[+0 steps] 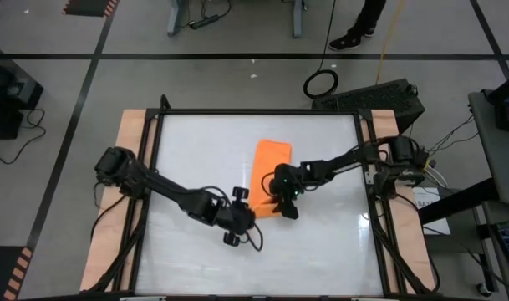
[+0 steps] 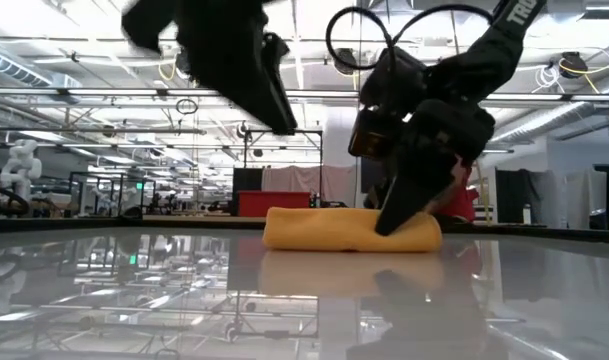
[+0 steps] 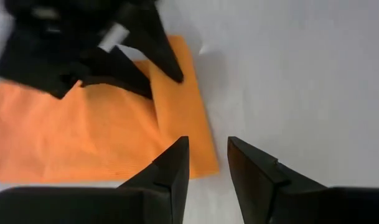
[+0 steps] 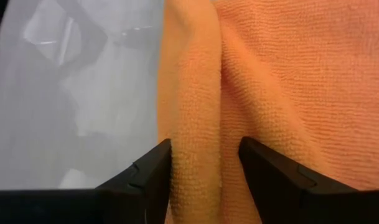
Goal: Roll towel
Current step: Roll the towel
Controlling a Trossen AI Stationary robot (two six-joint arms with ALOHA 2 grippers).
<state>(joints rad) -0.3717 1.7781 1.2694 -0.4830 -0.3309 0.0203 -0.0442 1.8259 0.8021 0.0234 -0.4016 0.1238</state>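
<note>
Right now the towel (image 1: 268, 171) lies near the middle of the table (image 1: 195, 150), a long orange strip whose near end, under the two grippers, is turned over into a thick fold. From table height it reads as a low, plump roll (image 2: 350, 229) with the rest of the cloth hidden behind it.

The right gripper (image 1: 285, 203) is on that fold. Its wrist view shows a ridge of cloth (image 4: 198, 149) standing up between the two fingers (image 4: 145, 180), which are spread wider than the ridge, with a gap between it and the right finger: open around it, I judge, rather than pinching it. The left gripper (image 1: 247, 212) sits at the towel's near corner; its fingers (image 3: 170, 177) are parted above the cloth, with orange showing between them, and holding nothing.

To roll well from here, I would have the right gripper keep the ridge low and carry it over the flat part of the towel in a straight line, so the roll stays even across its width. The left gripper could tuck the free corner under, since that side looks unsupported and may lag and skew the roll. Lifting too high would likely unfold the cloth.

Writing: white letters on the arm's upper link in the low view, cut off at the frame edge, seem to start "TR"; nothing else is legible.
</note>
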